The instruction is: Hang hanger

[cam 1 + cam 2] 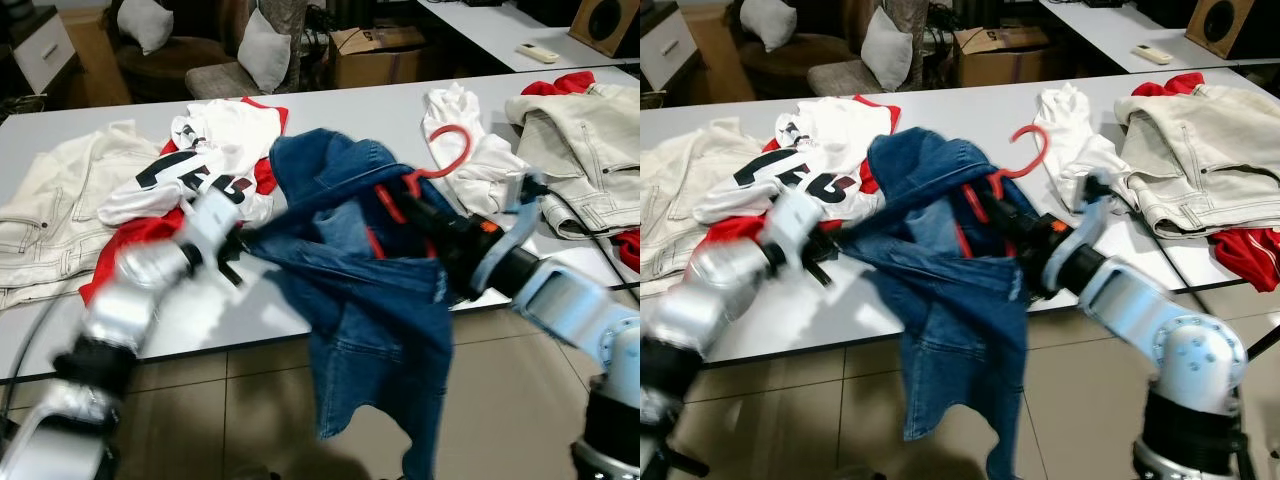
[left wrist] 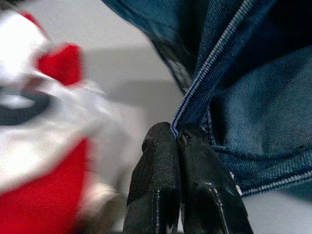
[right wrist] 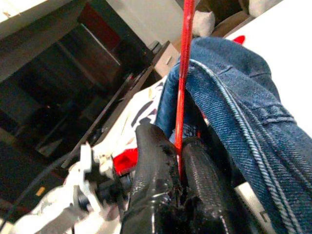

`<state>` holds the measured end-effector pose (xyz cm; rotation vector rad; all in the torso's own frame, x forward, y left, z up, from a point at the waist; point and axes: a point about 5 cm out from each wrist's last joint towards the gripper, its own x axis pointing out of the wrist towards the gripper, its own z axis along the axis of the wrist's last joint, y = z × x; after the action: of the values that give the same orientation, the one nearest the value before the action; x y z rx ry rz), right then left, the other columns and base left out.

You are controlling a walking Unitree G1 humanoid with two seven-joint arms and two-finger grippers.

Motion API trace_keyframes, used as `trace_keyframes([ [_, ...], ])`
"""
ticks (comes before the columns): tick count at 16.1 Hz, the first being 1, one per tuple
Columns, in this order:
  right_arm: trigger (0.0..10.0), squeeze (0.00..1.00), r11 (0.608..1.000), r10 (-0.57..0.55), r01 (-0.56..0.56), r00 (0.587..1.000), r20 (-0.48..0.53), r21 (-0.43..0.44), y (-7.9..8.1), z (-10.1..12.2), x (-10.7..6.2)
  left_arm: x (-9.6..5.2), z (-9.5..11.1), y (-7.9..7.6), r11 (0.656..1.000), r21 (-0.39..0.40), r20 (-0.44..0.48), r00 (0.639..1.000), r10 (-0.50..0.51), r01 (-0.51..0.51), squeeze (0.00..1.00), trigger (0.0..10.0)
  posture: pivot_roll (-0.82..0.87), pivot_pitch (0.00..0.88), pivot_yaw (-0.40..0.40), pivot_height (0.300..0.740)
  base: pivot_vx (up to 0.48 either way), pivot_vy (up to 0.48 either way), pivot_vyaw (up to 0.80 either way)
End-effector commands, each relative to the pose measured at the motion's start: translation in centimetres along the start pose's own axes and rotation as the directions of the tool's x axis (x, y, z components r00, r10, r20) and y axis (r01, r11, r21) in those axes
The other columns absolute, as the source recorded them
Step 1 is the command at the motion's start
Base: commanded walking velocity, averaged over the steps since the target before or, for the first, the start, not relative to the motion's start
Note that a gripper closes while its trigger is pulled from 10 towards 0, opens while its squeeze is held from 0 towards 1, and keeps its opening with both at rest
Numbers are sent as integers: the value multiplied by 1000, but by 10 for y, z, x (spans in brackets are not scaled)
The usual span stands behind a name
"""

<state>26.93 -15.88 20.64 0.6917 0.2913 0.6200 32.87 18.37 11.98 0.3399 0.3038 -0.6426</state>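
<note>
Right end effector [image 3: 178, 161] pinches red hanger [image 1: 445, 150] inside denim [image 1: 370, 290], above surface [image 1: 330, 100] edge. Left end effector [image 2: 178, 139] pinches hem, probably firm. Keep hem taut, hanger level.

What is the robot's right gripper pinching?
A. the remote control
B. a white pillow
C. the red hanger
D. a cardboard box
C: the right gripper has its jaws closed on the thin red hanger, which carries the blue denim jacket.
</note>
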Motion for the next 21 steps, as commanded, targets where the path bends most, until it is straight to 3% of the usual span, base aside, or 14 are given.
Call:
trace_keyframes([
  [1, 10000, 0, 998, 42, -38, 994, 100, -45, 10, 20, -2, -3, -9, -3, 999, -38, -11, 1000, 22, -23, 0, 0, -69, 0, 6, 740, 0, 0, 0],
  [5, 10000, 0, 994, 97, -92, 991, 97, -51, 17, 24, 0, -3, -20, -10, 996, -33, -43, 996, 77, -78, 0, 0, -71, 0, -7, 740, 0, 0, 0],
  [6, 10000, 0, 994, 99, -94, 990, 98, -52, 17, 25, 0, -2, -16, -14, 995, -65, 9, 997, 79, -78, 0, 10000, -71, 0, -7, 740, 0, 0, 0],
  [7, 10000, 0, 995, 83, -77, 992, 95, -65, 16, 25, 1, -3, -8, -17, 985, -163, 87, 994, 62, -47, 890, 10000, -70, 0, -11, 740, 0, 0, 0],
  [8, 10000, 0, 995, 68, -61, 993, 95, -78, 14, 25, 2, -7, -4, -18, 975, -224, 131, 991, 33, -2, 1000, 10000, -70, 0, -11, 740, 0, 0, 0],
  [13, 10000, 0, 991, 5, 8, 995, 100, -131, 9, 29, 2, -44, 5, -17, 927, -354, 293, 956, -15, 123, 1000, 10000, -62, 0, -24, 740, 0, 0, 0],
  [18, 10000, 0, 988, -26, 40, 995, 92, -151, 3, 33, 1, -65, 5, -9, 917, -394, 291, 955, 55, 67, 1000, 10000, -48, 0, -42, 740, 0, 0, 0],
  [19, 10000, 0, 988, -29, 42, 996, 89, -151, 2, 33, 1, -66, 10, -9, 926, -374, 290, 955, 60, 56, 0, 10000, -48, 0, -38, 740, 0, 0, 0],
  [21, 10000, 0, 987, -30, 42, 996, 79, -156, 2, 30, 2, -68, 24, -12, 927, -375, 324, 940, 110, 21, 0, 10000, -47, 0, -15, 740, 0, 0, 0],
])
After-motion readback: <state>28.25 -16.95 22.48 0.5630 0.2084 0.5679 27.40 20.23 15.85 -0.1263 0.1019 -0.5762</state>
